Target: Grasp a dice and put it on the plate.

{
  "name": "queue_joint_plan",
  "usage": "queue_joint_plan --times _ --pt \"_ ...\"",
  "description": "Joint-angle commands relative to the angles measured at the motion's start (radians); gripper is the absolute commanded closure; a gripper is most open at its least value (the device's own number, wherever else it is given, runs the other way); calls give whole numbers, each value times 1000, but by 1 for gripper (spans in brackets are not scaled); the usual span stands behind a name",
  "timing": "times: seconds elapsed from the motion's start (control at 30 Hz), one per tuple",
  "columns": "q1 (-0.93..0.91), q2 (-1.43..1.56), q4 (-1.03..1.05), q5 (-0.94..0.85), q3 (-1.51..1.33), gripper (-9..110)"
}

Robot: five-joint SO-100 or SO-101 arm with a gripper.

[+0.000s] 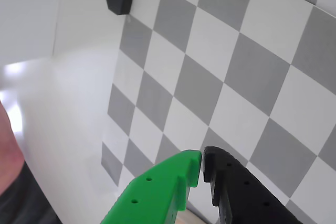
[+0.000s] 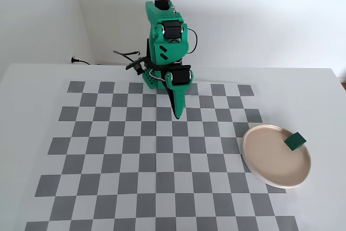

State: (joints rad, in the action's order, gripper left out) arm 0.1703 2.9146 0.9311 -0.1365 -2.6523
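One dice [image 2: 295, 141], a small plain dark green cube with no pips showing, is sitting turned cornerwise inside the upper right part of the single beige-pink plate [image 2: 270, 174] in the fixed view. A cube, it is showing no long axis. My claw [image 2: 177, 115] is hanging narrow, tips nearly touching, holding nothing, above the checkered bench [image 2: 135, 160], well apart from the plate.

At lower right you see the dice [image 2: 295, 141] lying on the plate [image 2: 270, 160]; your pincer [image 2: 178, 116] points down at upper centre, fingers together.
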Motion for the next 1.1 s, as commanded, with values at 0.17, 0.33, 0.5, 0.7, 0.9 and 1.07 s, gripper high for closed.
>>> queue_joint_plan --times 0.17,0.33,0.5,0.7,0.9,1.07 --pt "-8 72 52 55 -26 106" --pt "-8 100 51 61 -72 106" --pt "-8 110 67 75 -81 106" --pt "-15 144 95 94 -101 106" --pt "-49 167 97 132 -140 106" --pt "-87 192 127 167 -160 106"
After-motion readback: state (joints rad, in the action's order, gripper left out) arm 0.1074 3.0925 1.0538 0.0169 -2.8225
